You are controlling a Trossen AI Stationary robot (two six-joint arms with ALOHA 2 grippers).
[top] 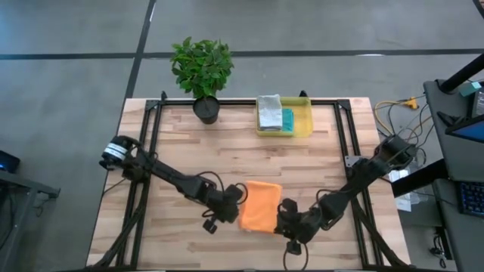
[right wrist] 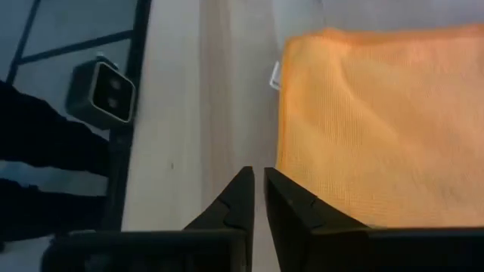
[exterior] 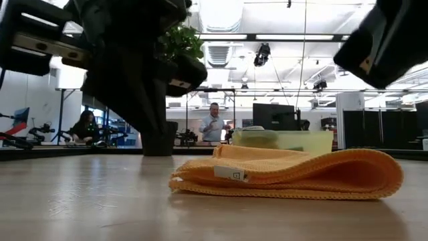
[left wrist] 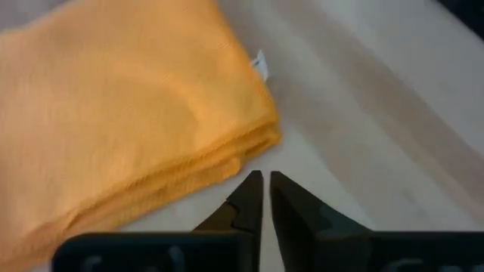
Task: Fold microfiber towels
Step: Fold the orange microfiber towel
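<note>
Wooden desk (top: 227, 151), plant pot (top: 206, 108) at far edge. Yellow bin (top: 302, 121) far right of centre, holding folded grey towel (top: 269, 110) and teal towel (top: 287, 119). Orange towel (top: 260, 205) folded, near centre. Left end effector (left wrist: 265, 189) just left of it, fingers together, empty. Right end effector (right wrist: 257, 185) just right, likewise together, empty.
</note>
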